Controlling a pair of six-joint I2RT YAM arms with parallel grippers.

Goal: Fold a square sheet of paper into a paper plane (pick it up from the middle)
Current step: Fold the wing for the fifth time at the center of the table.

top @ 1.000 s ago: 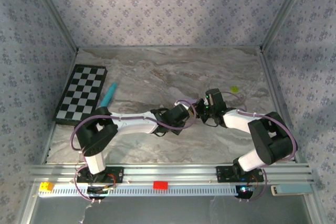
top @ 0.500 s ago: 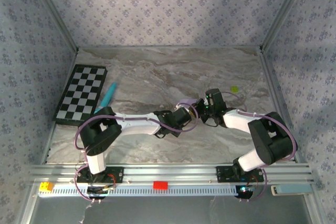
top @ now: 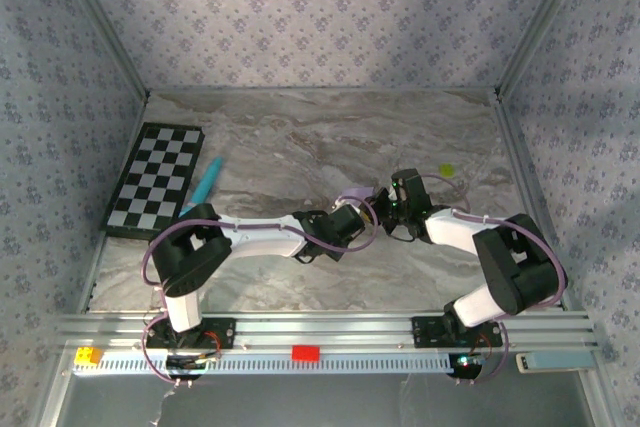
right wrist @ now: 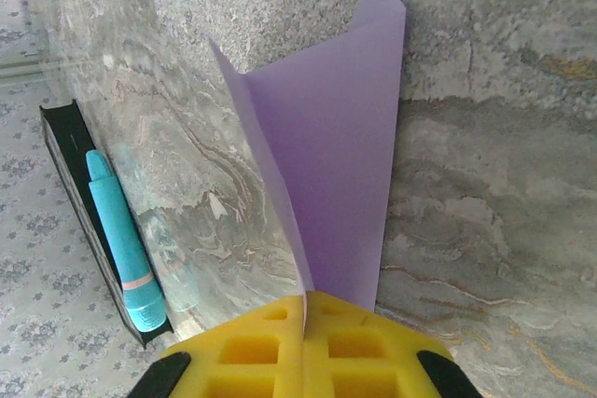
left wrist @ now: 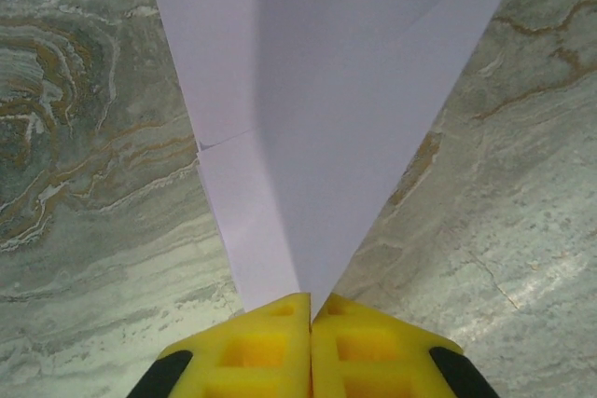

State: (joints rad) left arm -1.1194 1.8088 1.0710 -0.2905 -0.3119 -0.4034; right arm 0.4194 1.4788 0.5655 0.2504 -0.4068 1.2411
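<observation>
- Your lilac sheet of paper (left wrist: 317, 90) sits a bit right of centre in the overhead frame, strung between the two grippers. It looks lifted off the marble table (top: 300, 147). It already shows layers and a crease, so I'd say you're mid-fold.
- Left gripper (left wrist: 310, 309): yellow fingers pinched fully together on the paper's narrow end, bottom centre of its wrist view.
- Right gripper (right wrist: 305, 309): same deal, clamped tight on an edge, with the sheet curling up away from it.
- My guess at why: holding both ends keeps the sheet controlled while you line up a crease.
- The teal pen (top: 206, 182) and checkerboard (top: 155, 179) lie at the overhead's left, close together. A small yellow-green bit (top: 447, 170) lies to the right.
- None of them looks in your way. The tight spot is the two wrists sitting nose to nose.
</observation>
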